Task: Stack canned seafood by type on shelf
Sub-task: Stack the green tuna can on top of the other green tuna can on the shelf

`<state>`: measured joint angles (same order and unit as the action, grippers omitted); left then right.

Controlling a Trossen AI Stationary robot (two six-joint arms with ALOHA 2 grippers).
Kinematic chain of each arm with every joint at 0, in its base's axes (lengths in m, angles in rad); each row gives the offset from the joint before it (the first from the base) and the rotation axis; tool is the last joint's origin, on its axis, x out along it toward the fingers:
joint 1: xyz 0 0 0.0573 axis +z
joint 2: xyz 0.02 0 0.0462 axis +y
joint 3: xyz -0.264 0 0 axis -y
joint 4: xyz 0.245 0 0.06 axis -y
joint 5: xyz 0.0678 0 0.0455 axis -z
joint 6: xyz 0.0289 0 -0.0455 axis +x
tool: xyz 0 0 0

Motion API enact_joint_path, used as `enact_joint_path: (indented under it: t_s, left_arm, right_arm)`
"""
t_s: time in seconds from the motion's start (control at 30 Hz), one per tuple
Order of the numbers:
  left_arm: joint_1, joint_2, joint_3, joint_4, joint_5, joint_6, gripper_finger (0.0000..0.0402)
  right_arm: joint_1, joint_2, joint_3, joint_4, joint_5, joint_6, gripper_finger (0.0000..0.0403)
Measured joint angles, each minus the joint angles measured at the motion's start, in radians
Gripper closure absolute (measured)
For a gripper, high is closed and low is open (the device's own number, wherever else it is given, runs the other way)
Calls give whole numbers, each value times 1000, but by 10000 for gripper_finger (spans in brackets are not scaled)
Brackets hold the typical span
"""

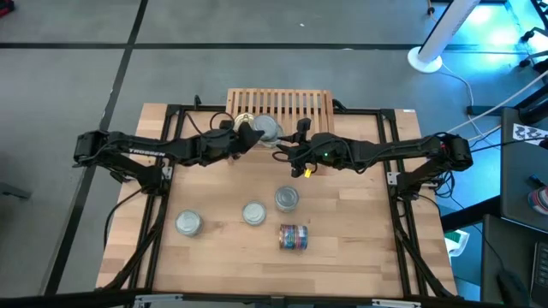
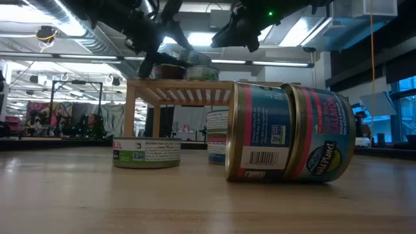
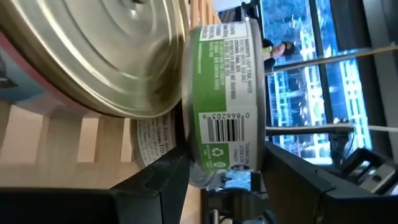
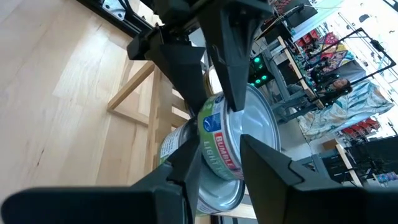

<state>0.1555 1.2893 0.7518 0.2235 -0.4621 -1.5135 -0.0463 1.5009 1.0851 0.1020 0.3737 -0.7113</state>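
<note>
The left gripper (image 1: 249, 135) is over the wood shelf (image 1: 300, 104) at about 12 o'clock on the table (image 1: 223, 257), pinching a green-label tin (image 3: 224, 106) that sits on another tin (both on the slats). The right gripper (image 1: 287, 152) hangs just beside it, fingers a little apart, holding nothing. Toward 6 o'clock, three silver-top tins (image 1: 253, 213) stand upright, and two blue-red cans lie on their sides.

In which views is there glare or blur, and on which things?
Left wrist view: the gold lid is close, soft and shiny. Low view: ceiling lights glare behind the shelf, and the lying cans are sharp. High view: blue light falls on the floor at the picture's top right.
</note>
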Motion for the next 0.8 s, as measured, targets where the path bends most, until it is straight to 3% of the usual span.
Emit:
enact_joint_path:
  t_s: [0.53,0.8]
  left_arm:
    - [-7,0,-1,0,14,9,217]
    - [-7,-1,-1,2,20,-97,217]
  right_arm:
    - [0,0,0,0,1,0,288]
    - [0,0,0,0,1,0,288]
